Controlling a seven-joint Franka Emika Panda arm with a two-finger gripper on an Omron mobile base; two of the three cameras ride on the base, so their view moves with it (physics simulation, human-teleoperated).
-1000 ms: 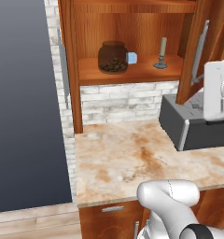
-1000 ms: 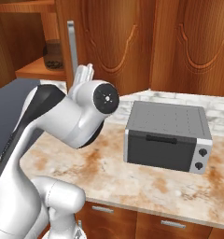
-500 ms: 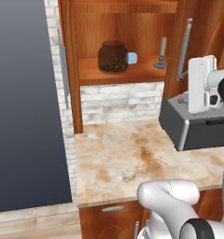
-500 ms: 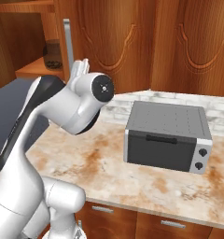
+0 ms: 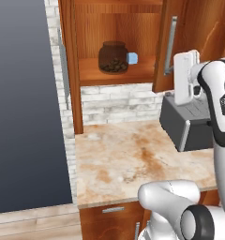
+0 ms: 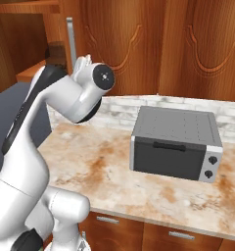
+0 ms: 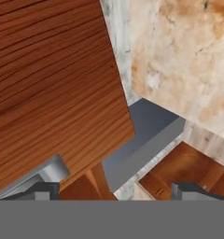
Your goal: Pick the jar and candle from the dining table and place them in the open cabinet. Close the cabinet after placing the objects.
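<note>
Left base view: the cabinet door [image 5: 198, 37] has swung over the candle; the jar [image 5: 113, 57] sits inside; the end effector [image 7: 114, 189] pushes, wide open and empty.

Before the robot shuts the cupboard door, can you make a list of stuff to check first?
1. Jar on the cabinet shelf: ok.
2. Candle inside too: cannot tell, the half-swung door hides that spot.
3. Gripper open with nothing in it: ok.
4. Gripper up by the door's edge: ok, the wood panel is right in front of it in the hand view.
5. Door fully shut: not ok, it stands partway open.
6. Toaster oven clear of the door's swing: cannot tell.
</note>
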